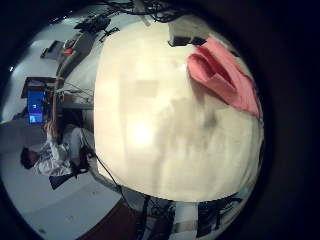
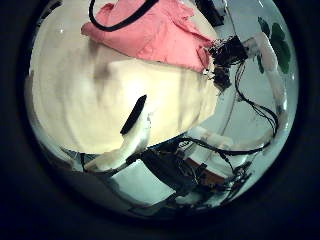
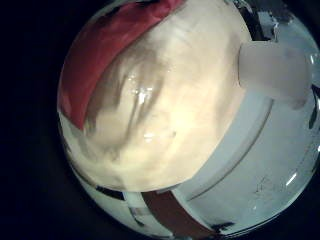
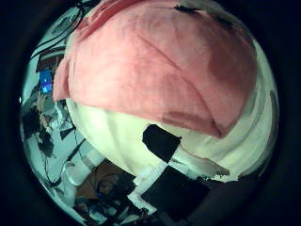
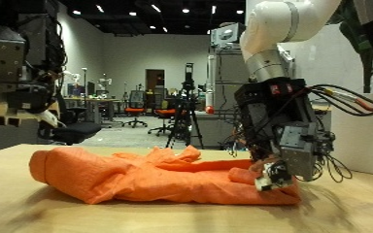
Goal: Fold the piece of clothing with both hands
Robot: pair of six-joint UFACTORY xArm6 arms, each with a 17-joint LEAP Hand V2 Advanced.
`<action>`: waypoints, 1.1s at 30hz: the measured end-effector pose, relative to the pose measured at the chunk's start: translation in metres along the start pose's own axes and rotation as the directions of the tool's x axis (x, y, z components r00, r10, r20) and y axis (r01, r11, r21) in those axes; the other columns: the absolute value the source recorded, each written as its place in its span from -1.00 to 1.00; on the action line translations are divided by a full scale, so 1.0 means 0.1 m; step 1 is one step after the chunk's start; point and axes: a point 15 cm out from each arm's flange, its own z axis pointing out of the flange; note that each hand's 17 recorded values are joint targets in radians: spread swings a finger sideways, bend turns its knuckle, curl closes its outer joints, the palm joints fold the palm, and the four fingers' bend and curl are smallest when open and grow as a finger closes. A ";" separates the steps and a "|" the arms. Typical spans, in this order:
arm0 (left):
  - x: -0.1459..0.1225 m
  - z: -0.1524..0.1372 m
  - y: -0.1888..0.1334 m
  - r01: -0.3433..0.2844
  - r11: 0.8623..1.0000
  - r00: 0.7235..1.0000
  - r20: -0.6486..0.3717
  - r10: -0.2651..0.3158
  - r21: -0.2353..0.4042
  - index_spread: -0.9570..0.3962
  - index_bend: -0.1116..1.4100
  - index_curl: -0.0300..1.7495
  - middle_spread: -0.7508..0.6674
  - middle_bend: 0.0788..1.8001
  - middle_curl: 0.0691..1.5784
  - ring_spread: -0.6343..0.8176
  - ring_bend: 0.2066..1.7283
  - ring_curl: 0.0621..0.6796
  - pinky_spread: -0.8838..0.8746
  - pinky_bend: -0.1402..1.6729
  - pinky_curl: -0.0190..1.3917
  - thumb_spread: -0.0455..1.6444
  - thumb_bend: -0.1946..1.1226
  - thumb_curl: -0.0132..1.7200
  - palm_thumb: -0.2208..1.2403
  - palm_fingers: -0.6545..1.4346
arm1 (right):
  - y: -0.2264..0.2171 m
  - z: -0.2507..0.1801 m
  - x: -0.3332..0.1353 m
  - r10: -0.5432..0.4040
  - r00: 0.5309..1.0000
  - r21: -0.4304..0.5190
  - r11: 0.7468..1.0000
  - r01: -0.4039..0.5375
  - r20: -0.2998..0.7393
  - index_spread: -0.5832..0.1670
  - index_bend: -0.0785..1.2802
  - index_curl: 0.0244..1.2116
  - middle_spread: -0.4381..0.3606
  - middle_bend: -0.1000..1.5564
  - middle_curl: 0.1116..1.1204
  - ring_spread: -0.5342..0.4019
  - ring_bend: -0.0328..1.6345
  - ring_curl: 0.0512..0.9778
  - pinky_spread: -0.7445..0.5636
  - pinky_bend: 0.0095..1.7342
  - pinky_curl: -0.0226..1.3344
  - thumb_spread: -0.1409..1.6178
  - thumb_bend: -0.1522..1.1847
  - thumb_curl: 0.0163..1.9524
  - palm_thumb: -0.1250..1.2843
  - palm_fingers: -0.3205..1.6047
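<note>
Outside view: orange clothing (image 5: 161,175) lies bunched on the tabletop (image 5: 31,209). Right hand (image 5: 284,160) sits at its edge; I cannot tell its grip. Left hand (image 5: 16,83) hangs apart, holding nothing.

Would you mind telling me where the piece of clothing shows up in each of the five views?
Outside view: the orange clothing lies bunched on the table, beside the right hand.
Left little-finger view: at the table's edge.
Left thumb view: on the table's far part.
Right little-finger view: a strip along the table's rim.
Right thumb view: fills much of the picture.
Shared landmark: the pale table.
</note>
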 end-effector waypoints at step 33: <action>-0.01 0.01 0.02 0.003 1.000 1.000 0.001 -0.003 0.000 0.42 -0.62 -0.57 -0.01 -0.87 -0.63 0.21 -0.79 -0.51 0.21 -0.52 -0.53 0.41 -0.73 -0.67 -0.11 -0.15 | -0.05 -0.15 0.09 0.050 0.999 0.055 0.997 -0.050 0.001 -0.48 0.37 0.39 -0.40 0.52 0.18 -0.38 0.58 0.03 -0.43 0.43 -0.29 0.31 -0.78 -0.61 0.30 0.62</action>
